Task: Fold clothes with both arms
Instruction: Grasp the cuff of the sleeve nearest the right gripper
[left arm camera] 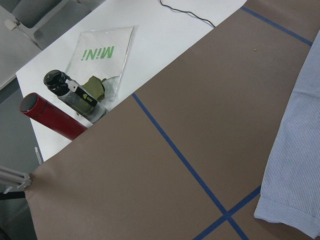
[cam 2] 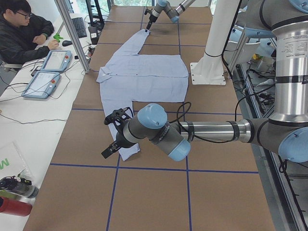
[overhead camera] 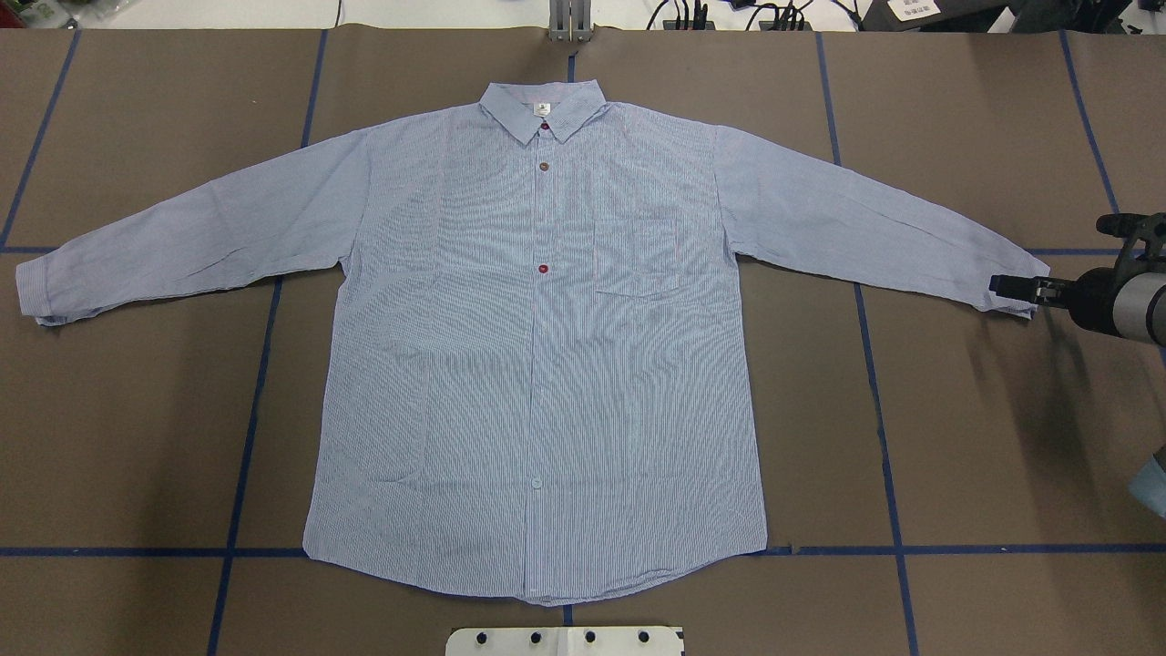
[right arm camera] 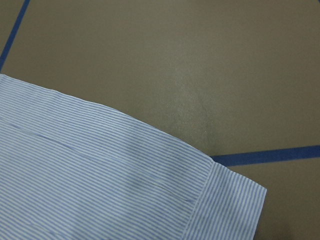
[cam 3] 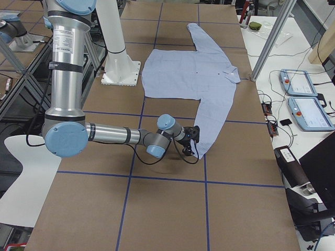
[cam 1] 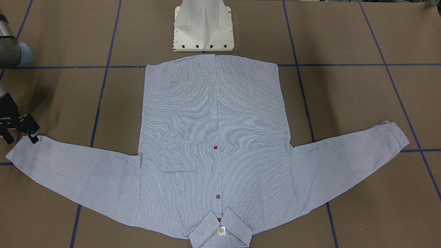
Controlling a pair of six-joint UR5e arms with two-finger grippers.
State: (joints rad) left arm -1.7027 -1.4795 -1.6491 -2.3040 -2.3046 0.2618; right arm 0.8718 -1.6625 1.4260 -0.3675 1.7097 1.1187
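Note:
The light blue striped shirt (overhead camera: pixel 537 346) lies flat and face up on the brown table, buttoned, both sleeves spread out, collar (overhead camera: pixel 544 109) at the far edge. My right gripper (overhead camera: pixel 1018 288) hangs over the end of the right sleeve's cuff (right arm camera: pixel 225 210). It looks open in the front view (cam 1: pixel 21 138), with one fingertip (cam 1: pixel 33 138) at the cuff's edge. My left gripper (cam 2: pixel 114 137) hovers by the other sleeve's cuff (left arm camera: pixel 292 205). It shows only in the exterior left view, where it is open.
The white pedestal base (cam 1: pixel 203 31) stands just beyond the shirt's hem. Blue tape lines cross the table. A person sits at a side table (cam 2: pixel 29 91) with two teach pendants (cam 2: pixel 55 60). Bottles (left arm camera: pixel 60 112) and a bag lie past the table's left end.

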